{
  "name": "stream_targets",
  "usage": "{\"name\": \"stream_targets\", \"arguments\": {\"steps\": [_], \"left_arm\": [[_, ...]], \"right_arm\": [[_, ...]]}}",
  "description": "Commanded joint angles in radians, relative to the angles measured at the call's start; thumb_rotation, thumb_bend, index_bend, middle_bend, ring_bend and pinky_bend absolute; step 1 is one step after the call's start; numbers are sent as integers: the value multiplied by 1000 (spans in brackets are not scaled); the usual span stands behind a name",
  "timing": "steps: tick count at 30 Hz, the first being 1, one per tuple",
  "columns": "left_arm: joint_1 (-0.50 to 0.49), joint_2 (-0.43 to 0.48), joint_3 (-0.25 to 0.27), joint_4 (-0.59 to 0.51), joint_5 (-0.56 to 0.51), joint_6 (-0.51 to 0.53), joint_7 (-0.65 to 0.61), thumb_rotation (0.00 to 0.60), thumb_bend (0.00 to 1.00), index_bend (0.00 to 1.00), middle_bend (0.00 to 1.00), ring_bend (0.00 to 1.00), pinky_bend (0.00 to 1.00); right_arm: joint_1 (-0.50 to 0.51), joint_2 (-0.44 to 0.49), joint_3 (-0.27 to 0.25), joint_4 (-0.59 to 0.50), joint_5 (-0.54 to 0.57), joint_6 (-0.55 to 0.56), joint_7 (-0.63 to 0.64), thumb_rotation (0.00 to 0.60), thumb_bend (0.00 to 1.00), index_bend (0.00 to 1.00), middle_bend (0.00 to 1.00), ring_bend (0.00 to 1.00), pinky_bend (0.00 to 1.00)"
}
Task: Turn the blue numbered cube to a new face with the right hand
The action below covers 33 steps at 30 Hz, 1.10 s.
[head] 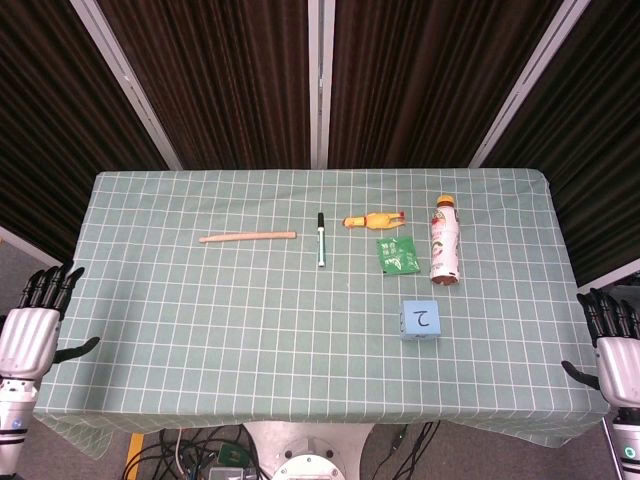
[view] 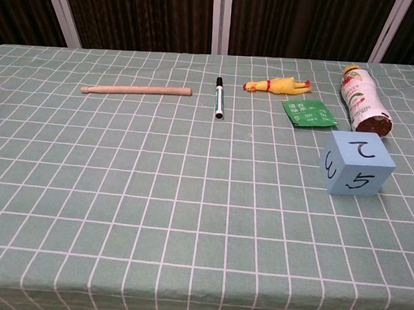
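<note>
The right hand (head: 615, 350) hung off the right edge of the table (head: 200, 330), near its front corner, with its fingers spread and nothing in them; only the head view showed it. It was well apart from the blue numbered cube (head: 421, 321), which sat on the checked green cloth toward the front right of the table, touched by neither hand. In the chest view the cube (view: 356, 163) showed three faces: the top one carried a mark like a 2 seen upside down, the front one a 5, and the left one a 3. Just behind the cube lay a bottle (head: 445, 241) on its side, its orange cap pointing to the far edge and its dark base end toward the cube. Beside the bottle, to the left, lay a small green packet (head: 397, 254), and behind that a yellow rubber chicken (head: 375, 220). Further left lay a black-capped marker (head: 321, 238), set lengthwise toward the far edge, and then a wooden stick (head: 247, 237) lying crosswise. The left hand (head: 35, 325) hung off the left edge of the table, its fingers likewise spread and holding nothing, far from every object on the cloth.
</note>
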Motion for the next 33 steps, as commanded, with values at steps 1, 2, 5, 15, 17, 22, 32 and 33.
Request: {"name": "stream_targets", "arguments": {"steps": [1, 2, 5, 15, 17, 22, 32, 33], "left_arm": [[-2, 0, 2, 0, -7, -9, -4, 600, 20, 27, 0, 0, 0], [-2, 1, 2, 0, -8, -11, -8, 600, 20, 27, 0, 0, 0], [-2, 3, 4, -2, -8, -13, -17, 600, 20, 27, 0, 0, 0], [-4, 16, 11, -15, 13, -9, -37, 600, 20, 27, 0, 0, 0], [0, 7, 16, -9, 18, -4, -39, 600, 20, 27, 0, 0, 0], [-2, -16, 19, 9, 14, -14, -45, 600, 20, 27, 0, 0, 0], [-11, -14, 20, 21, 16, -26, -55, 600, 20, 27, 0, 0, 0], [-10, -14, 21, 23, 17, -25, -57, 600, 20, 27, 0, 0, 0]], "right_arm": [[-3, 0, 4, -1, -2, 2, 1, 600, 0, 0, 0, 0, 0], [-4, 1, 5, -5, -3, 2, 3, 600, 0, 0, 0, 0, 0], [-5, 8, 10, -15, -8, 3, 6, 600, 0, 0, 0, 0, 0], [9, 61, 1, -78, -27, -51, -17, 600, 1000, 0, 27, 0, 0], [12, 76, 0, -83, -42, -49, -21, 600, 1000, 0, 211, 102, 56], [28, 122, -11, -124, -57, -93, -4, 600, 1000, 0, 692, 604, 644], [134, 221, -49, -281, -78, -324, -32, 600, 1000, 0, 981, 839, 766], [152, 235, -53, -303, -76, -361, -32, 600, 1000, 0, 982, 841, 767]]}}
